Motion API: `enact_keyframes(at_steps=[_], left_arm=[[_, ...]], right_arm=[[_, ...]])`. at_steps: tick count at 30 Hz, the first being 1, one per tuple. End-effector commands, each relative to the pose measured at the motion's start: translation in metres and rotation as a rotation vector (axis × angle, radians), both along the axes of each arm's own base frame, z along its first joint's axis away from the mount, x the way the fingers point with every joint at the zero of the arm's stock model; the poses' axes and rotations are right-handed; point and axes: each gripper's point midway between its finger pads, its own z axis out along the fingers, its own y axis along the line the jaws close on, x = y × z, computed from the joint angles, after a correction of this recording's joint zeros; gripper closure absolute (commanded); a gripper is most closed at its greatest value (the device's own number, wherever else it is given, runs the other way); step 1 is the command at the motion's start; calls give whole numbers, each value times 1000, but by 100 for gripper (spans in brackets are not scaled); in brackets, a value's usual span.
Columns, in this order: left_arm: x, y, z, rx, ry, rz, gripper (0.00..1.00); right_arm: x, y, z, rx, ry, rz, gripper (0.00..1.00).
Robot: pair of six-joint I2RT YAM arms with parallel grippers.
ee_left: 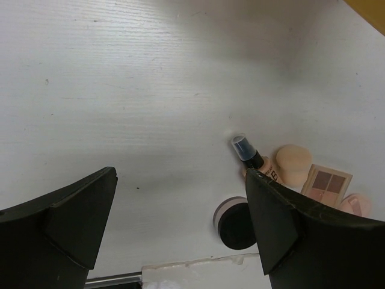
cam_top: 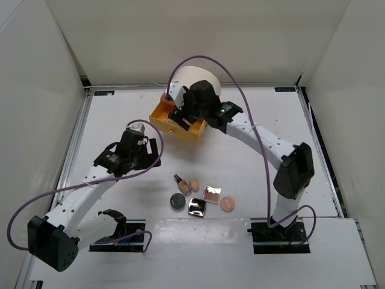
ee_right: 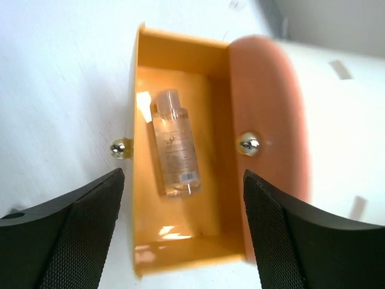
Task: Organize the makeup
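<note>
Overhead camera spans the table point(cam_top: 271, 108); wrist cameras look down closely, left at makeup point(ee_left: 328, 183), right into drawer point(ee_right: 210, 198).

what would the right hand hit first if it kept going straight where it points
Probably the clear bottle lying in the open orange drawer; the open right hand is centred over it, though depth is unclear.

Place: a robotics lab test cell.
Enclosure: plain white panels point(cam_top: 36, 72) wall in the table point(cam_top: 120, 114) on three sides.
Edges: framing rails point(cam_top: 320, 144) run along the table's sides.
Machines: a left arm point(cam_top: 84, 192) and a right arm point(cam_top: 264, 141) are bolted at the near edge on black base plates point(cam_top: 283, 241).
Wiring: purple cables point(cam_top: 204, 58) loop loose over the arms.
Props: a few cosmetics point(cam_top: 197, 206) lie on the bare white tabletop.
</note>
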Motion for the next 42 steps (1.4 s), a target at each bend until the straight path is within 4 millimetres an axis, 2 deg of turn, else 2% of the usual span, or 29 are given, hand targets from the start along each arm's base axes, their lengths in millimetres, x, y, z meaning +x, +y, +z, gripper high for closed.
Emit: enact_keyframes(at_steps=[1, 2, 3, 4, 5, 6, 7, 8, 9, 10, 11, 12, 15, 16, 20, 24, 29, 33, 36, 41, 42], left_arm=[[13, -5, 20, -8, -64, -22, 2], [14, -8, 21, -14, -73, -36, 2], [15, -11, 22, -25, -79, -46, 2], [14, -17, 23, -51, -75, -72, 2], [16, -22, 25, -68, -85, -95, 2], [19, -29, 28, -88, -95, -118, 2], [17, -40, 31, -122, -92, -159, 2], [17, -46, 29, -121, -89, -188, 3], [15, -61, 36, -131, -106, -238, 4], [15, -68, 37, -121, -112, -256, 5], [14, -78, 29, -97, -82, -284, 5], [11, -88, 30, -45, -91, -298, 5], [3, -116, 10, 27, -40, -354, 7], [-8, -134, 7, 32, -32, -405, 8], [-26, -162, -20, 71, 39, -456, 9], [-30, -178, -38, 73, 63, -460, 15], [-27, -192, -53, 110, 60, -433, 21], [-25, -193, -70, 148, 95, -417, 25], [-29, -190, -84, 185, 130, -419, 40], [-28, -184, -87, 220, 139, -396, 59], [-28, -183, -86, 226, 139, -395, 69]], right_arm=[[-16, -19, 82, 154, -85, -73, 18], [-20, -27, 86, 166, -75, -98, 18], [-25, -35, 75, 158, -41, -126, 18], [-33, -55, 84, 178, -30, -192, 18], [-43, -64, 82, 180, -9, -212, 18], [-50, -74, 74, 174, 20, -240, 18], [-62, -99, 57, 153, 47, -304, 18], [-69, -111, 46, 164, 93, -360, 18], [-77, -124, 37, 157, 112, -405, 18], [-85, -157, 20, 114, 111, -516, 18], [-90, -171, 12, 126, 138, -604, 17], [-89, -201, -2, 95, 121, -752, 17], [-103, -263, -16, 86, 115, -1065, 16], [-109, -279, -29, 58, 122, -1132, 15], [-128, -331, -54, 25, 141, -1388, 11], [-134, -356, -63, 65, 173, -1500, 11], [-133, -356, -65, 139, 219, -1456, 11], [-134, -363, -67, 138, 231, -1463, 11], [-136, -368, -66, 131, 231, -1474, 11], [-137, -372, -65, 135, 226, -1482, 11], [-136, -372, -65, 139, 221, -1484, 11]])
